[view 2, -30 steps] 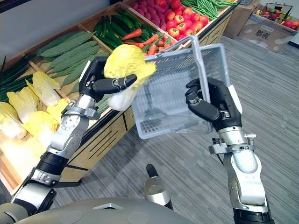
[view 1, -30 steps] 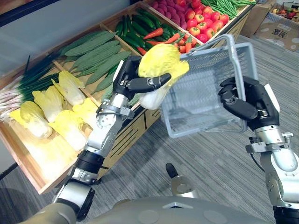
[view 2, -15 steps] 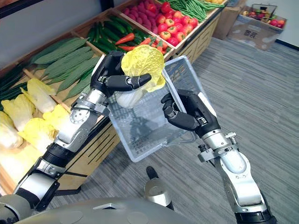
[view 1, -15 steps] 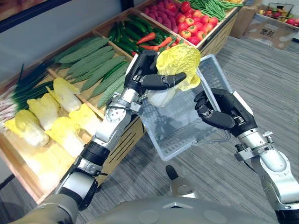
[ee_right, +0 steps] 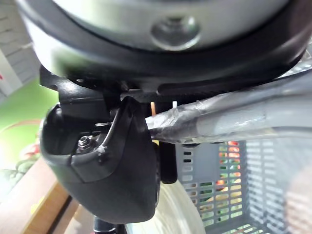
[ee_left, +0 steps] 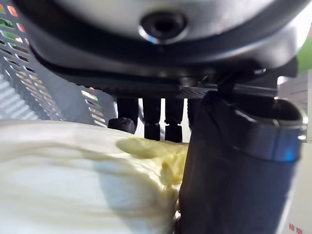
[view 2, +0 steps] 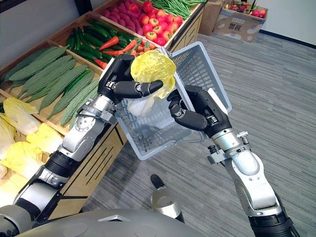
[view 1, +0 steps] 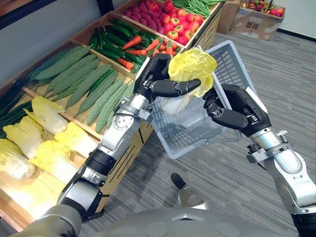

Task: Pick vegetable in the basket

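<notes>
A yellow napa cabbage (view 1: 190,69) with a white base is held in my left hand (view 1: 160,81), whose fingers and thumb curl round it; its pale leaves (ee_left: 83,175) show close up in the left wrist view. The cabbage hangs over the open mouth of a grey plastic basket (view 1: 197,131), its white base inside the basket. My right hand (view 1: 232,108) is shut on the basket's handle (ee_right: 234,114) and holds the basket tilted toward the cabbage, in front of the wooden stand.
A wooden produce stand (view 1: 126,148) runs along the left: more napa cabbages (view 1: 44,133), green gourds (view 1: 94,89), cucumbers, red peppers and carrots (view 1: 133,42), tomatoes (view 1: 170,22), green beans. A cardboard box (view 1: 254,19) sits on the grey carpet at the far right.
My left hand has brought the cabbage right and down from beside the basket's rim into its mouth. My right hand has lowered and tilted the basket toward it. The camera has shifted too.
</notes>
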Robot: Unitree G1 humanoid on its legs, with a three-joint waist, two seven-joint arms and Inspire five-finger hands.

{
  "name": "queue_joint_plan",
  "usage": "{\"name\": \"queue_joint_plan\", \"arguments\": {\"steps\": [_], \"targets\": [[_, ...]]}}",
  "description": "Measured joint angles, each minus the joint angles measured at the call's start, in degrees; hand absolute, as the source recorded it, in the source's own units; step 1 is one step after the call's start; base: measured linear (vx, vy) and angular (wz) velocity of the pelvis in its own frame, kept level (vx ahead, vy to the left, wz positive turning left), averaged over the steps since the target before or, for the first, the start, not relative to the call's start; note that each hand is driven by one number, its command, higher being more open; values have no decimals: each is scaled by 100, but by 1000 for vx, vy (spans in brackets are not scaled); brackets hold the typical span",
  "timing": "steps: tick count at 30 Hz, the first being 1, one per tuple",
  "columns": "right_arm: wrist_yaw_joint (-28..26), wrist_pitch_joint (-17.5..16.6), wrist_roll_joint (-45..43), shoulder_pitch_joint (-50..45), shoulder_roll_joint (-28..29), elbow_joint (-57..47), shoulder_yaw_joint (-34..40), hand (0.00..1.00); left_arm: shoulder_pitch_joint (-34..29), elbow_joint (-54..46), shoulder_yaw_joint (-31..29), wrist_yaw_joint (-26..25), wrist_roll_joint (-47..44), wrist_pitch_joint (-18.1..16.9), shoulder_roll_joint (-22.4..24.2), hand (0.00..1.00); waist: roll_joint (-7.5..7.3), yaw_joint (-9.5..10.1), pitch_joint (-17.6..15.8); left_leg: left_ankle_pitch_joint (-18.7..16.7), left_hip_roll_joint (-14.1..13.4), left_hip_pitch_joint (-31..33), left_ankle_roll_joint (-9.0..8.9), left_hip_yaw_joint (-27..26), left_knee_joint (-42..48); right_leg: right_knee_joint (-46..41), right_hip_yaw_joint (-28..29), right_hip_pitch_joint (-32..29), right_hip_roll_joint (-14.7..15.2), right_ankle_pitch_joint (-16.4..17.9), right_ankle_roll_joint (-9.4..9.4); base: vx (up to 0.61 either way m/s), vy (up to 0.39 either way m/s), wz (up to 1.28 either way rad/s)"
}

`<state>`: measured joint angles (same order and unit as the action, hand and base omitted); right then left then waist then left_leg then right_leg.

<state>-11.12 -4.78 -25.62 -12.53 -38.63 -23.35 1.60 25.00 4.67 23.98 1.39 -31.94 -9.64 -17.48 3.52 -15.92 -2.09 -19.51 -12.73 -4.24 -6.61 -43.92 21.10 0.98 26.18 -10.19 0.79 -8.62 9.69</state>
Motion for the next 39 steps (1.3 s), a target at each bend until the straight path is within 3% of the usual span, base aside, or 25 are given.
{"name": "queue_joint_plan", "arguments": {"steps": [15,26,39], "targets": [[20,0,227,-1,34,1,-5,0,-126,1,2,177,71,-5,82,0,134,146,15,-10,-4,18,6,-65,53,3,76,-42,-14,-50,18,6,7,-2],[-272,1,503,-22,-213,5,-2,0,-345,-11,226,622,338,-5,-371,0,152,169,8,-78,-87,187,23,108,238,19,-77,-52,10,-58,11,23,22,7],[-427,1,733,-27,-213,10,10,0,-363,-75,584,790,1043,-9,-752,0,152,147,5,-87,-94,188,23,129,269,19,-92,-32,15,-51,1,0,0,0]]}}
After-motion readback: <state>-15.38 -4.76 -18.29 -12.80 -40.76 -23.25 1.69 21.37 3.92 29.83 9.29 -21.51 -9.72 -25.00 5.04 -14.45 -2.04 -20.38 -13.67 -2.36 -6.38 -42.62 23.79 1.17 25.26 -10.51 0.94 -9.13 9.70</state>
